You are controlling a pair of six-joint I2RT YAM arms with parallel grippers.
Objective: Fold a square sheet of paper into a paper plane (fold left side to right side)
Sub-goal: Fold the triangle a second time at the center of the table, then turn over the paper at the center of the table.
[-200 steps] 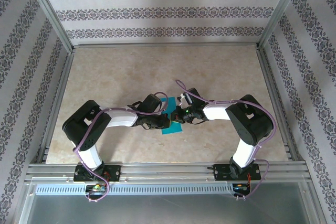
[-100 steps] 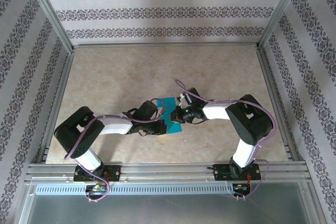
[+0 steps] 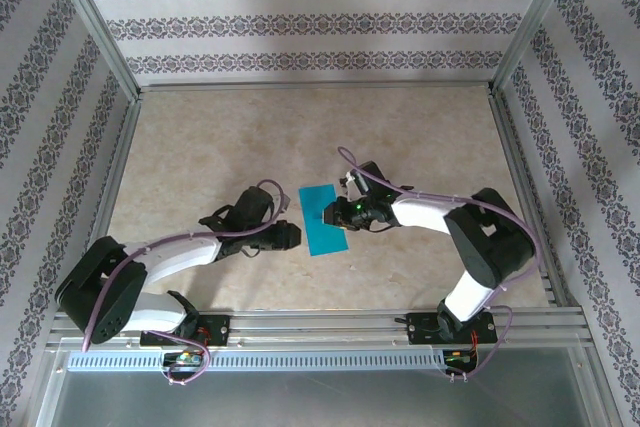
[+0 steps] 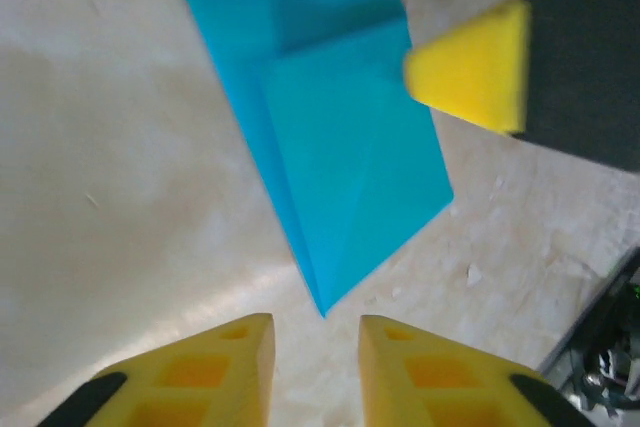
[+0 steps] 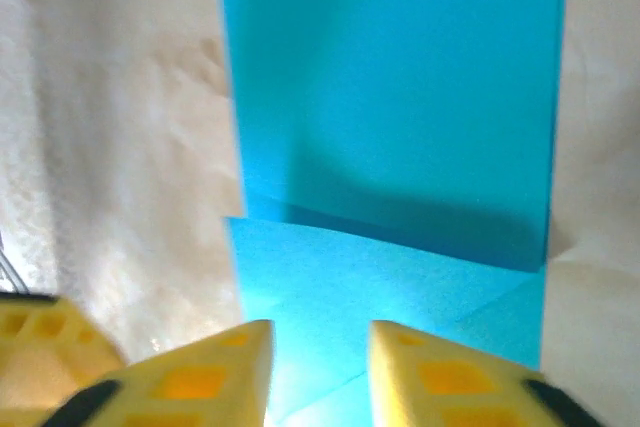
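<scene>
Where blue paper (image 3: 318,224) lies on table (image 3: 200,147), right gripper (image 5: 320,335) above, left gripper (image 4: 316,325) beside

No readable text, labels, numbers or signs anywhere.

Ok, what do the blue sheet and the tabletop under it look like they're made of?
The blue sheet looks like thin matte paper: it lies flat and holds sharp creases. The tabletop looks like stone or marble-print laminate: beige mottling, soft sheen; which, I cannot tell.

One paper sheet (image 3: 322,221), two pincers (image 3: 296,235) (image 3: 333,215).
</scene>
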